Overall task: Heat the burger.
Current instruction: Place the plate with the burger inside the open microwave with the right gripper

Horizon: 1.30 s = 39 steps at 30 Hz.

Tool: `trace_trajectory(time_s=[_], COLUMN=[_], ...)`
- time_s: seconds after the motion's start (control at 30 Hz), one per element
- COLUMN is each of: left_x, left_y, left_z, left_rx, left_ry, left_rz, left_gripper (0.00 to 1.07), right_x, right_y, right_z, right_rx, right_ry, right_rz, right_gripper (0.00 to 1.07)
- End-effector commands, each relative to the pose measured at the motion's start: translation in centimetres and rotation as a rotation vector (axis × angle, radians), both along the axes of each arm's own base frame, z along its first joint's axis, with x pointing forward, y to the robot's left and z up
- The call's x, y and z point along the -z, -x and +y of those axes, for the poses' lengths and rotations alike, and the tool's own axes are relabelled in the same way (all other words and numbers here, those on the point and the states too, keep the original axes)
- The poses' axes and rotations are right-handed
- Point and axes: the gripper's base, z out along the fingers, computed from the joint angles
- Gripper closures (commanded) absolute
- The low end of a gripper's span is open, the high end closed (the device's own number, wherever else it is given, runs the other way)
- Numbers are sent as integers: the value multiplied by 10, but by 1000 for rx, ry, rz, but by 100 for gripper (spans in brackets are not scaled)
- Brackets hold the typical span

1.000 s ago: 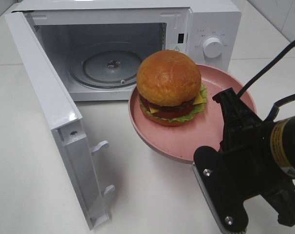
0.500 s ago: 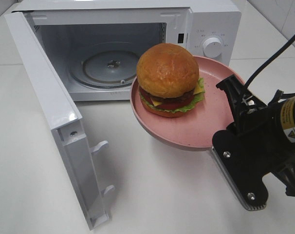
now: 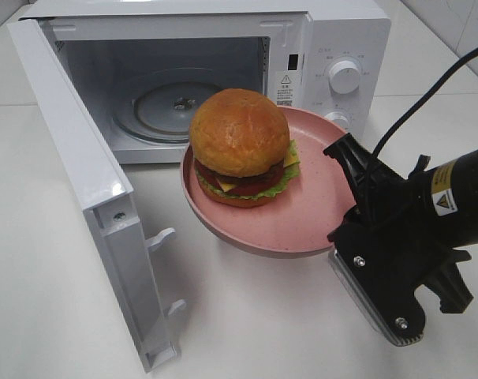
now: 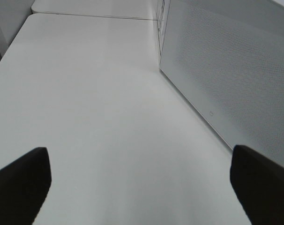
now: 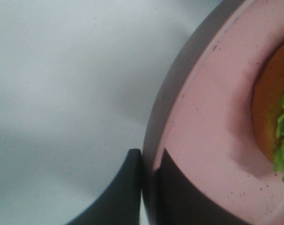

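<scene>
I have the right gripper (image 5: 149, 165) clamped on the round pink plate's (image 3: 306, 221) rim, mid-frame; the small golden-bun burger (image 3: 239, 142) sits on it. On my left gripper (image 4: 141, 183) the jaws stand wide apart.

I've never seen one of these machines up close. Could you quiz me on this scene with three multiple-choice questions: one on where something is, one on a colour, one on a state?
1. Where does the burger sit?
A) on a glass turntable
B) on the pink plate
C) straight on the table

2. What colour is the microwave?
A) black
B) white
C) silver

3. How is the microwave door?
A) open
B) shut
C) taken off

1 B: the bun rests on the plate, which the right gripper pinches by its rim.
2 B: its casing is white all over.
3 A: the door stands wide and the chamber shows.
</scene>
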Motion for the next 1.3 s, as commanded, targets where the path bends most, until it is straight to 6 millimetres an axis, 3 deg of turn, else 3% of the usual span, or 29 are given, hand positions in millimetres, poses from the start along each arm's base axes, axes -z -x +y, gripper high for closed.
trace_trajectory(time_s=[0.03, 0.37, 1.3], left_x=[-1, -1, -1], left_y=[2, 2, 2], left_z=[0, 0, 0], left_rx=[0, 0, 0], left_ry=[9, 9, 9], left_rz=[-30, -30, -30], left_gripper=[11, 11, 11], right_x=[-8, 0, 13], right_y=[-8, -29, -118], right_z=[8, 26, 84], right_rx=[-14, -2, 6], right_ry=[-67, -79, -66], right_rz=[-64, -39, -34], right_gripper=[107, 107, 107])
